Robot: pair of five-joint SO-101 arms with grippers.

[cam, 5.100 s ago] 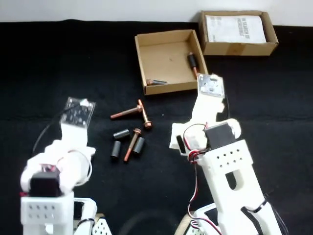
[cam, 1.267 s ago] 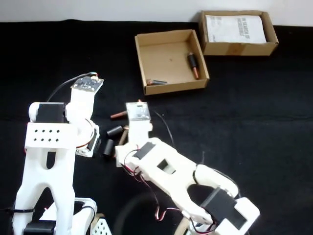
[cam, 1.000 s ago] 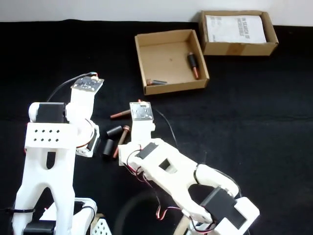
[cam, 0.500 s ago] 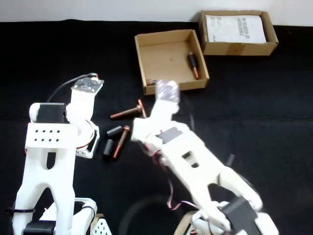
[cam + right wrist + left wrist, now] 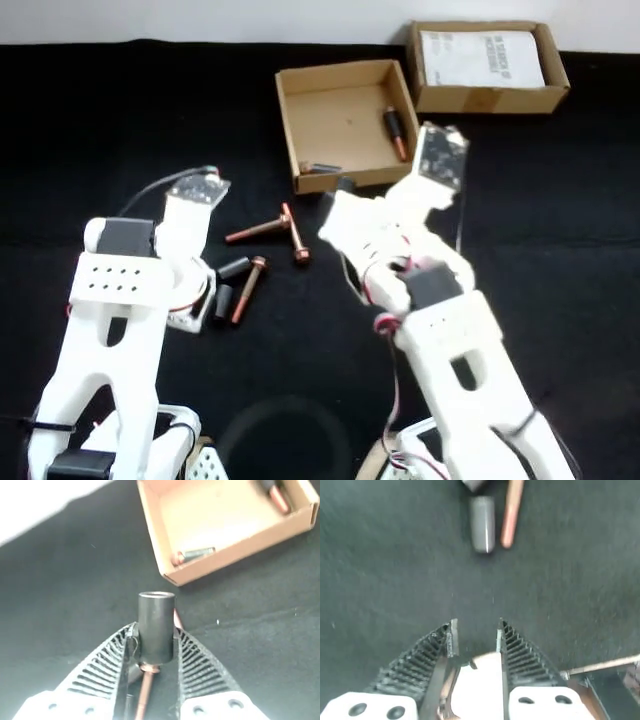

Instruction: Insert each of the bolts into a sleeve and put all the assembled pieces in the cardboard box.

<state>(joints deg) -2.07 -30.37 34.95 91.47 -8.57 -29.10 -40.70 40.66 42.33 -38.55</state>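
We see the right tool clamped on a dark sleeve, held upright just before the cardboard box, where two assembled pieces lie. The left tool stands narrowly parted and empty over the worktop, near a loose sleeve beside a bolt

I see a black cloth spread over the whole table. At its far right corner sits a small box with a white printed sheet across its top. Past the cloth's far edge I see a pale strip of wall.
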